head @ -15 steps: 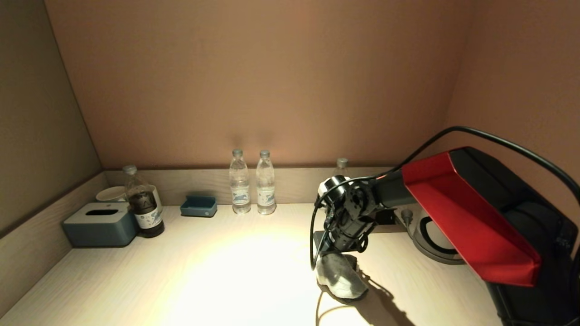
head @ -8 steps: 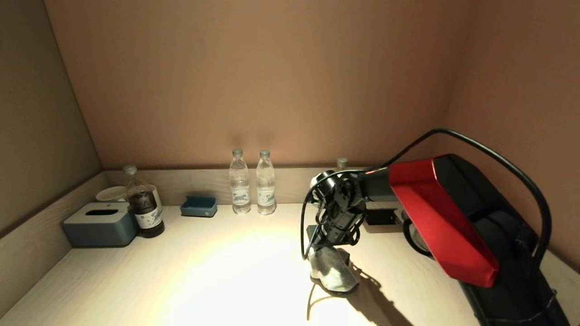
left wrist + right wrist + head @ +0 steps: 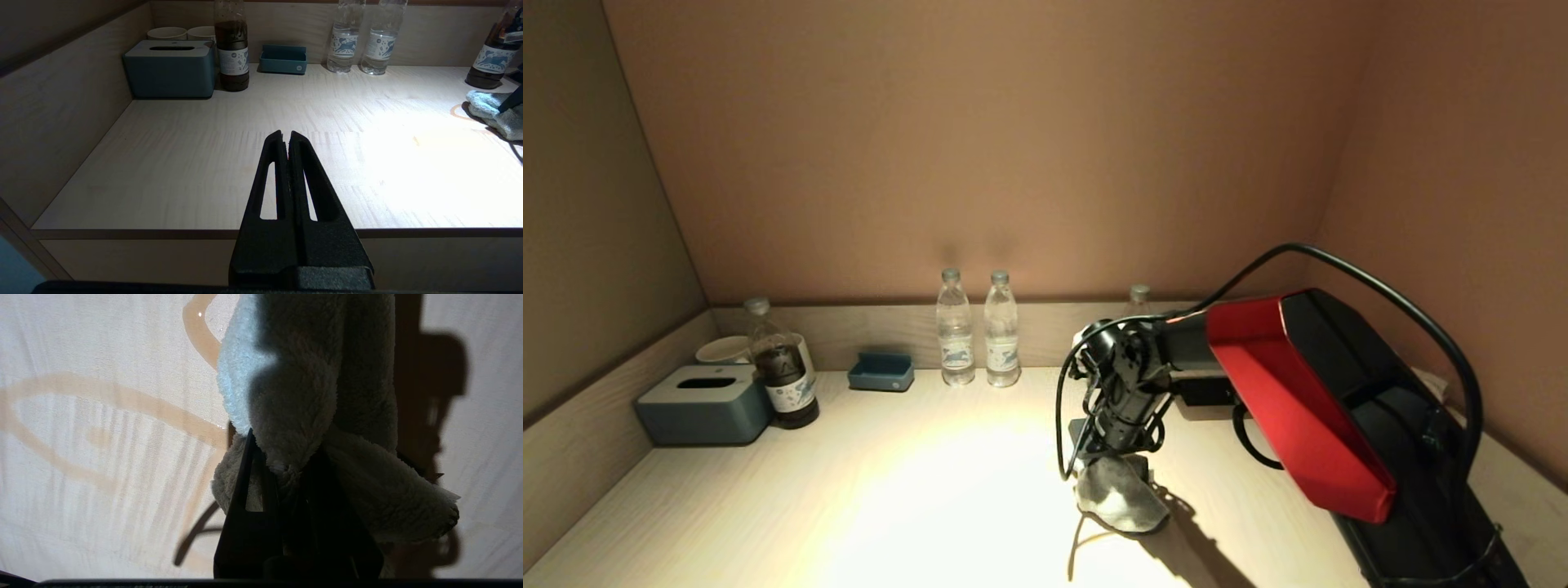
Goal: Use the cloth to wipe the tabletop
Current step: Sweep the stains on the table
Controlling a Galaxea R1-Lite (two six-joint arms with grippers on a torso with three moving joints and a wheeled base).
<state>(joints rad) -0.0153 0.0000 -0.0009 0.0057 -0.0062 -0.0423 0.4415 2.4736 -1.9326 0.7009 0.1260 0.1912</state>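
Head view showed the right tool [image 3: 1112,467] pointing down at the counter [image 3: 915,490], pinching the cloth [image 3: 1119,502], whose loose end lay bunched on the wood right of the bright middle patch. Bottles [image 3: 978,336], a tissue box [image 3: 704,403] and a small tray [image 3: 880,371] lined the back edge, well apart from the cloth

Left wrist view showed the left tool [image 3: 289,141] with its fingers pressed together on nothing, hovering off the counter's front edge; the cloth [image 3: 490,109] sat far over to one side

Right wrist view showed the right tool [image 3: 282,465] clamped on the cloth [image 3: 294,400], beside a brown ring of spill [image 3: 106,400] with faint streaks inside it. Judging by that ring, wiping was only partly done and most of the stain remained
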